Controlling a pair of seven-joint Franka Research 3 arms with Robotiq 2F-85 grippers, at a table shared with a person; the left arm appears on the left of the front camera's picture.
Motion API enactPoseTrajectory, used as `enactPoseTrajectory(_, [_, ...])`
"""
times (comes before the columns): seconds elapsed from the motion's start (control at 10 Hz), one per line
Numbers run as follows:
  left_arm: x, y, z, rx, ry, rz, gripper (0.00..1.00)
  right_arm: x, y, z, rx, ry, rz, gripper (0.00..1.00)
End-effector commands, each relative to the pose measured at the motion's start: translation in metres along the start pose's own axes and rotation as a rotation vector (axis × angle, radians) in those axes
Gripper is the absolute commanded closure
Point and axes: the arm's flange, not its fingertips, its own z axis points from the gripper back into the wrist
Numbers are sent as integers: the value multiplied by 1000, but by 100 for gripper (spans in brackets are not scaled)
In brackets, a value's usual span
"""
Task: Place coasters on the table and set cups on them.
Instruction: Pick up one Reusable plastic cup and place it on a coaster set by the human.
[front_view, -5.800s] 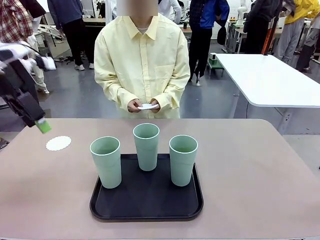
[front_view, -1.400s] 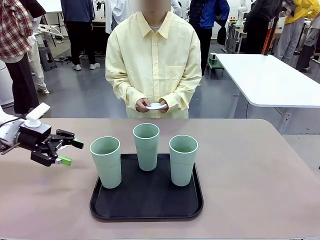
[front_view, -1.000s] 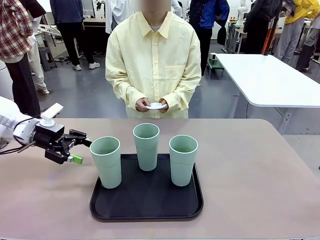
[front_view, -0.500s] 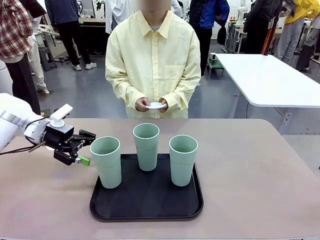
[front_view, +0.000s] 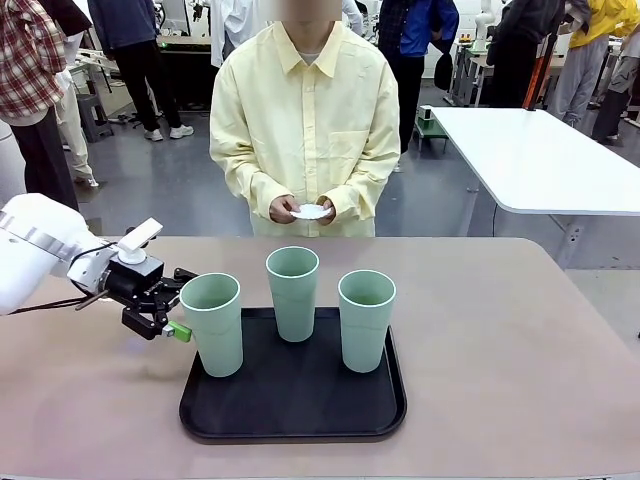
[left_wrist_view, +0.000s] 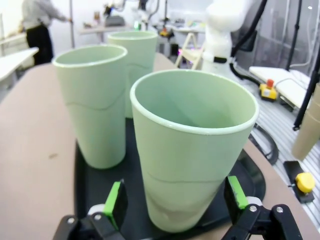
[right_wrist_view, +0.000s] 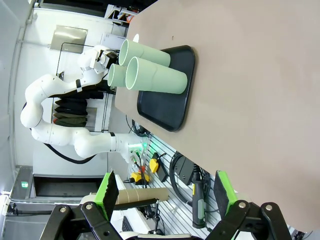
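Nearest us, the black tray (front_view: 290, 422) sits on the bench (front_view: 500, 350) with all three green cups standing upright on it, exactly where they stood a second and a half ago. The left cup (front_view: 212, 325) is at the tray's left edge, the right cup (front_view: 366, 320) is level with it, and the middle cup (front_view: 293, 295) is farther back between them.

What has changed is our left end effector (front_view: 186, 302). It was well to the left of the tray and has since come down towards the bench and in to the right. Its fingers now reach to either side of the left cup. In the left wrist view the cup stands between the two green pads (left_wrist_view: 116, 204), and the jaws are spread wide and not yet gripping. One pad is clearly apart from the cup wall. The other is so close that we cannot tell whether it touches.

Our right end effector (right_wrist_view: 165, 195) hangs off to the side with its jaws fully apart and nothing between them.

At the far edge the person holds white paper doilies (front_view: 311, 211) in both hands (front_view: 284, 210), as before.
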Motion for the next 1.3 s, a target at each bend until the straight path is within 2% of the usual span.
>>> enactPoseTrajectory(0.0, [-6,5,-5,-46,9,-37,0,1,0,0,20,-11,9,0])
enactPoseTrajectory(0.8, [-16,8,-37,-147,1,-92,0,1,0,0,20,-11,9,0])
enactPoseTrajectory(1.2, [-15,10,-46,-148,-5,-103,0,1,0,0,20,-11,9,0])
